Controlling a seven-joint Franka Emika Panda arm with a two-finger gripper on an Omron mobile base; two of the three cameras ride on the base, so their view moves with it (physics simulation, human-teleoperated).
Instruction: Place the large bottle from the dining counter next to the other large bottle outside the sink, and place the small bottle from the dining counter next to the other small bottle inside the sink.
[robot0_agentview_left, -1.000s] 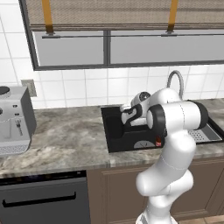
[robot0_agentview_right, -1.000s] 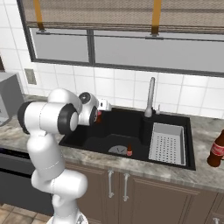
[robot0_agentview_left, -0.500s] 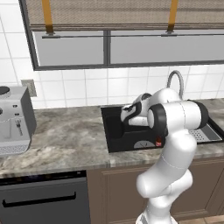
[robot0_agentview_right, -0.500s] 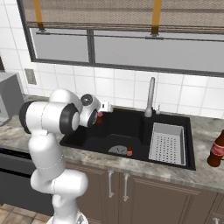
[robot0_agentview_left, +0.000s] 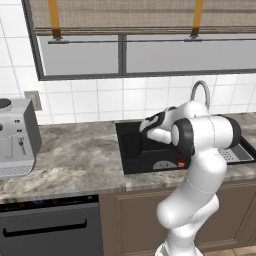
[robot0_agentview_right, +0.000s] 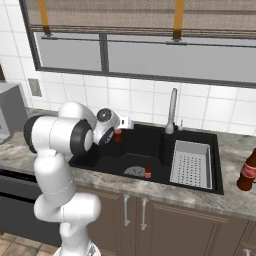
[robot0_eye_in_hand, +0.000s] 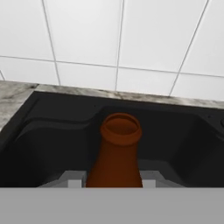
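My gripper (robot0_agentview_right: 119, 130) hangs over the left basin of the black sink (robot0_agentview_right: 142, 184), shut on the small bottle (robot0_eye_in_hand: 114, 162). In the hand view its brown thin neck stands upright between my fingertips (robot0_eye_in_hand: 75, 181), with the basin's back wall behind it. The red label of the small bottle (robot0_agentview_right: 117, 133) peeks out beside the hand. My gripper (robot0_agentview_left: 146, 126) sits above the sink (robot0_agentview_left: 131, 150) in the left base view. Another small bottle (robot0_agentview_right: 148, 171) stands on the basin floor near the drain. A large bottle (robot0_agentview_right: 246, 172) stands on the counter right of the sink.
A grey perforated drain tray (robot0_agentview_right: 190, 162) fills the right basin, and the curved chrome tap (robot0_agentview_right: 171, 110) rises behind it. A coffee machine (robot0_agentview_left: 15, 135) stands at the counter's left end. White tiles and a window back the counter.
The hand has moved slightly to the right over the left basin with the small bottle still in its grip. Nothing else has moved.
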